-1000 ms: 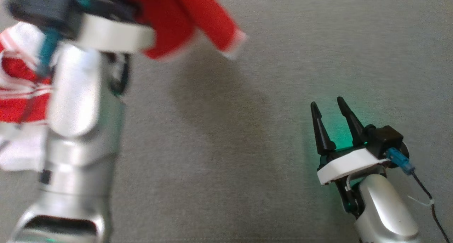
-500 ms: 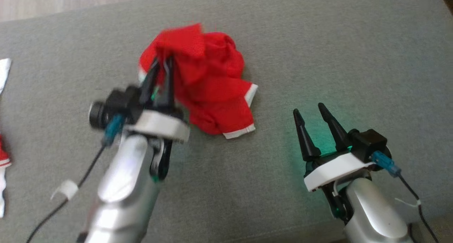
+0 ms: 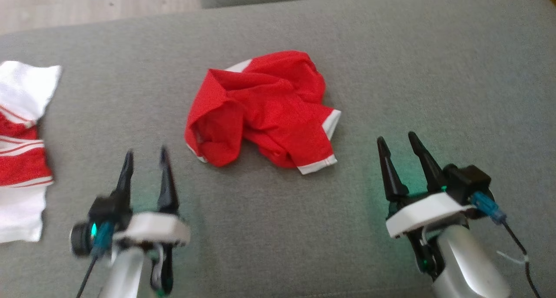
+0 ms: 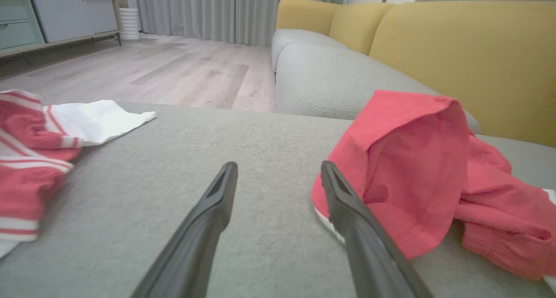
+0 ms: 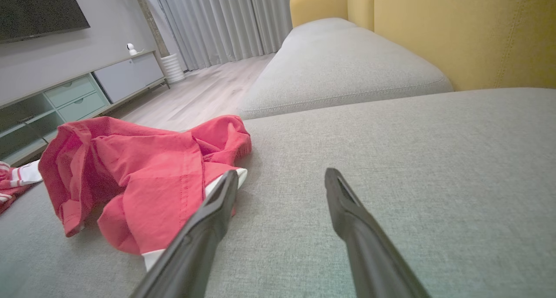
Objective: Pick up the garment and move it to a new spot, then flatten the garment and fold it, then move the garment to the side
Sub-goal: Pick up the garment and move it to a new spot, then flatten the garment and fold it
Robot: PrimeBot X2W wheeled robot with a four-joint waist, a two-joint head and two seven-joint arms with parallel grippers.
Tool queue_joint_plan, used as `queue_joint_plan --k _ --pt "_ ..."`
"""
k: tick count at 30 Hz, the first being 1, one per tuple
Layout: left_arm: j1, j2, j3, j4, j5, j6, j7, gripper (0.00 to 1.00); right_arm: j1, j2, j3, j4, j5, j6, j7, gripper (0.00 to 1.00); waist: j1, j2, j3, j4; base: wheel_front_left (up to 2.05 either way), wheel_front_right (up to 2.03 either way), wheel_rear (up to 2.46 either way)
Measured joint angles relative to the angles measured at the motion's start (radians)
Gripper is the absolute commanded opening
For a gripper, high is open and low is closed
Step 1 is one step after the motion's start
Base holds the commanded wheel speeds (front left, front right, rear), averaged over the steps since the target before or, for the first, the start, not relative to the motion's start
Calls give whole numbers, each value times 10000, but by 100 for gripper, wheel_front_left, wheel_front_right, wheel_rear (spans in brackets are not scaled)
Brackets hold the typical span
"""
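Note:
A crumpled red garment with white trim lies in a heap on the grey cushion, near the middle. It rises as a red mound right of my left fingers and spreads left of my right fingers as red cloth. My left gripper stands open and empty, below and left of the garment, clear of it. Lower right, my right gripper is open too, with nothing between its fingers. The same open gaps show in the left gripper and the right gripper wrist views.
A red and white striped cloth pile lies at the cushion's left edge, also as a striped heap. Yellow sofa backs and another grey seat stand beyond. Wooden floor lies past the far edge.
My left gripper let go of the red garment, opened and drew back toward me. The garment now lies loose on the cushion. The head camera has shifted; my right gripper stays open.

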Motion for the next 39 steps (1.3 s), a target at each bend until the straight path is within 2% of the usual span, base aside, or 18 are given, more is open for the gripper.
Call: queue_joint_plan --k 8,15,21,29,39 --pt "1476 12 560 -111 58 -73 0 100 775 8 -301 123 2 0 2 100 -1 0 -807 553 0 0 0" --pt "2499 19 234 -199 -81 21 0 100 1299 58 -401 380 -2 0 2 100 -2 0 -1256 999 0 0 0" --pt "2333 27 -244 -228 -301 75 0 100 1220 63 -236 711 23 0 2 100 2 0 -981 1259 0 0 0" --pt "2055 38 -669 -224 -443 77 0 100 340 73 280 1509 1363 0 13 100 2 0 -523 1808 0 0 0" --pt "1597 36 -738 -219 -431 69 0 100 -479 71 901 2497 2247 0 13 100 1 0 140 2222 0 0 0"
